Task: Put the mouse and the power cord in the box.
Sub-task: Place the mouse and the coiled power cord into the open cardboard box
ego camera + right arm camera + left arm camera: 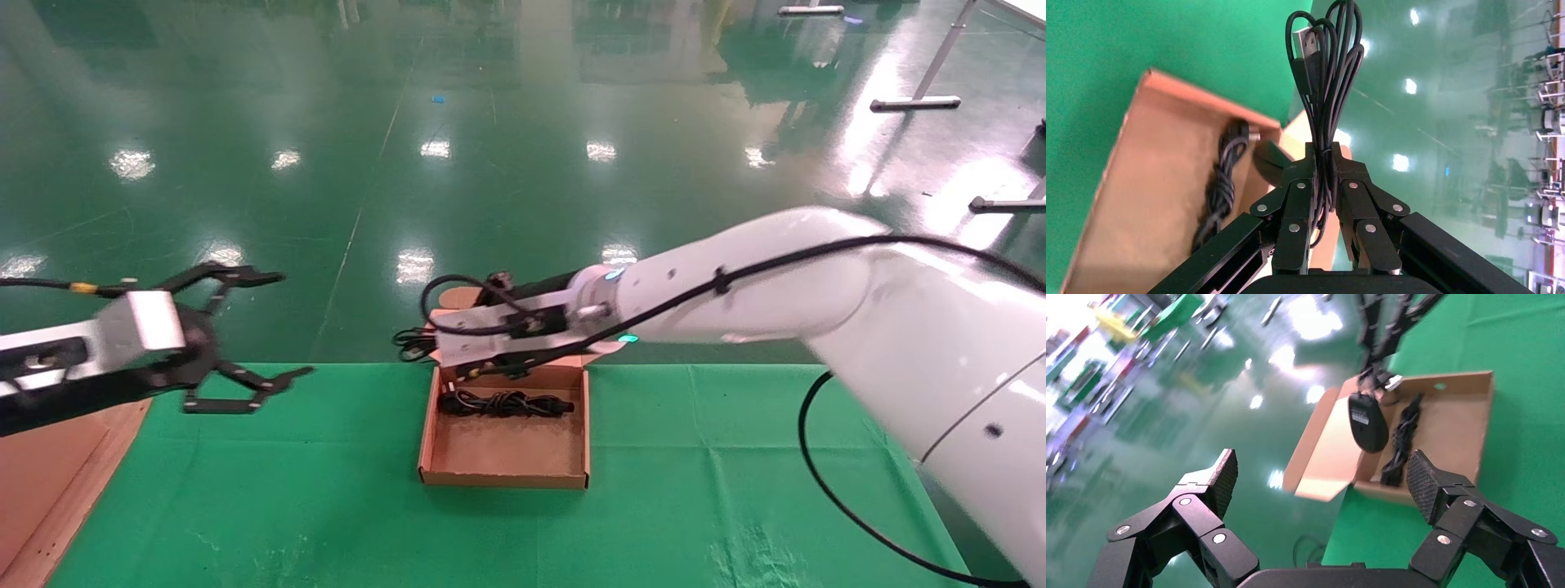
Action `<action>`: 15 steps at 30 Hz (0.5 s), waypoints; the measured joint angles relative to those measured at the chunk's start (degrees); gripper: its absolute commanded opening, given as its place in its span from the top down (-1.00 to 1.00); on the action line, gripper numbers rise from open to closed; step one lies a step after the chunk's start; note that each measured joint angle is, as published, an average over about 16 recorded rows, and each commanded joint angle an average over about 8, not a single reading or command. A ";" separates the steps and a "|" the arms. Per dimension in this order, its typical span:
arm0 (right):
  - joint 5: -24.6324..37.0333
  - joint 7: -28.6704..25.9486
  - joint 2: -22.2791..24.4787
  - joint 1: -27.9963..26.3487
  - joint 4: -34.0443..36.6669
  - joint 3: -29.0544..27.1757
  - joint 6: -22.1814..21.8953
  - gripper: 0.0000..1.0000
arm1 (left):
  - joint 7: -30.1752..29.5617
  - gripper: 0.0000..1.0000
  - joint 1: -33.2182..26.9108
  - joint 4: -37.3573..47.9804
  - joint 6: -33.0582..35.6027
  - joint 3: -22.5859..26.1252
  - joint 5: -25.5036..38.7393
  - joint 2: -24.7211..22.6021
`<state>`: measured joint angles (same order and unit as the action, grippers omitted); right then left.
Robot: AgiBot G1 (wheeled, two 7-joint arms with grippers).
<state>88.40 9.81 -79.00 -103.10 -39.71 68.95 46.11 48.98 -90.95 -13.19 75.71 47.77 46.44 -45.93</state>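
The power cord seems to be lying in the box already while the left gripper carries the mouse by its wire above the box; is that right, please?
Not quite: it is the right gripper, jaws shut on the wire, that carries the mouse above the box, as the right wrist view shows. The left gripper hangs open and empty off to the side. The power cord does lie in the box.
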 measured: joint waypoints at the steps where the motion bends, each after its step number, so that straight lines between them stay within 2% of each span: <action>1: -0.26 -0.69 0.00 0.35 -0.83 1.06 -1.10 1.00 | 0.44 -1.00 0.02 1.09 0.28 -0.20 -0.30 0.30; 7: -1.67 -4.40 0.01 1.37 -4.36 6.87 -5.28 1.00 | 2.59 -1.00 0.01 6.30 -0.18 -0.72 -0.92 1.01; 15: -2.96 -7.69 0.08 1.86 -6.71 12.51 -7.83 1.00 | 4.42 -1.00 -0.41 9.30 -1.16 -0.61 -0.59 0.68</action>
<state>85.44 2.12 -78.92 -101.24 -46.42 81.47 38.28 53.40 -91.35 -3.88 74.55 47.16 45.85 -45.25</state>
